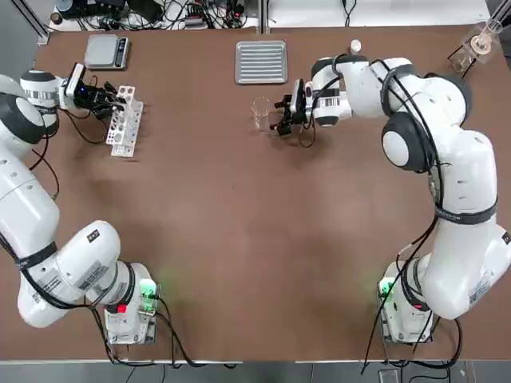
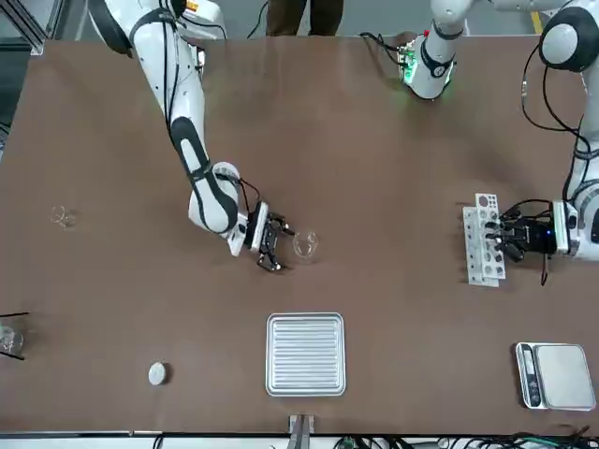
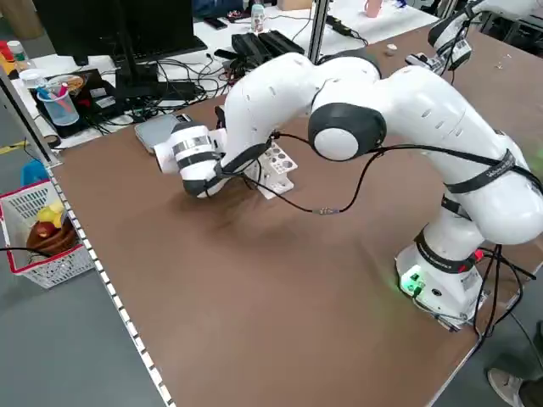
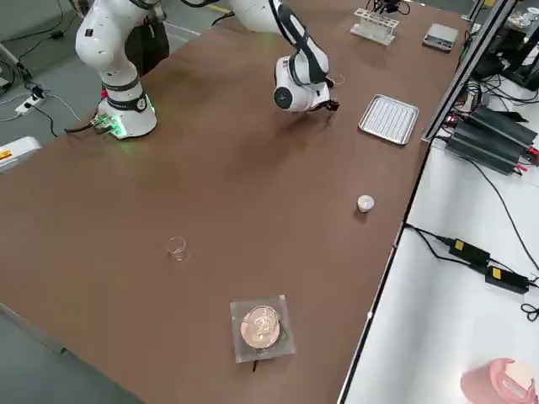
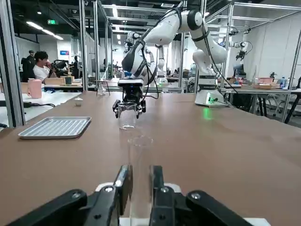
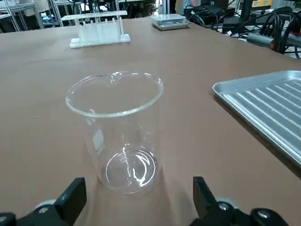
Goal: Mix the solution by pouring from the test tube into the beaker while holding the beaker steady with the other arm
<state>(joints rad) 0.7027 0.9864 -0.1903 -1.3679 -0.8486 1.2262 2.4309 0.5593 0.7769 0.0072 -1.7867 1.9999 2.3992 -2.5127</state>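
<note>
One beaker point(image 1: 261, 112) stands just ahead of the spread fingers of the right gripper point(image 1: 281, 116); the left gripper point(image 1: 109, 100) is closing on one test tube point(image 5: 139, 179) at one rack point(image 1: 125, 121).

Brown matte table point(image 1: 239, 239), small clear glass beaker point(image 1: 261, 112) upper centre, ribbed silver metal tray point(image 1: 261, 61) just above it, white plastic test-tube rack point(image 1: 125, 121) upper left, grey digital scale point(image 1: 107, 51) above the rack, small white round cap point(image 1: 355, 46) upper right.
</note>
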